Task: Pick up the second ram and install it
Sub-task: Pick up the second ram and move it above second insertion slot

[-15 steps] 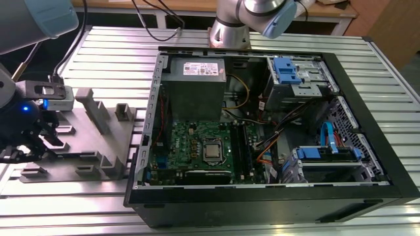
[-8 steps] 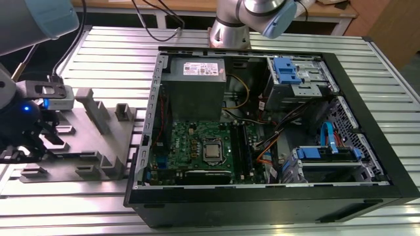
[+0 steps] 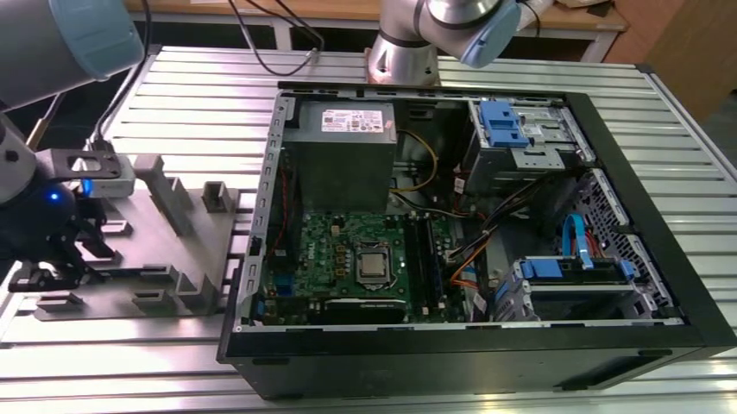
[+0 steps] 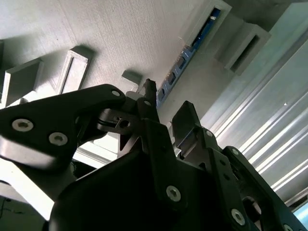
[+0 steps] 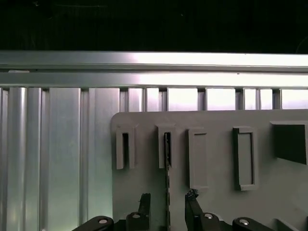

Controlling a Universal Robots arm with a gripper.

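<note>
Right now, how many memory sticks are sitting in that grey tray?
1. The ram stands on edge in the grey holder tray, between the open claw's fingers in the first wrist view. The arm may hide others.

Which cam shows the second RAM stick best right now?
Second wrist view: the second ram shows its flat side with a row of chips, standing in the holder tray. First wrist view has it edge-on, a thin dark line between the fingers of the open gripper. Exterior view: too small to tell under the gripper.
</note>
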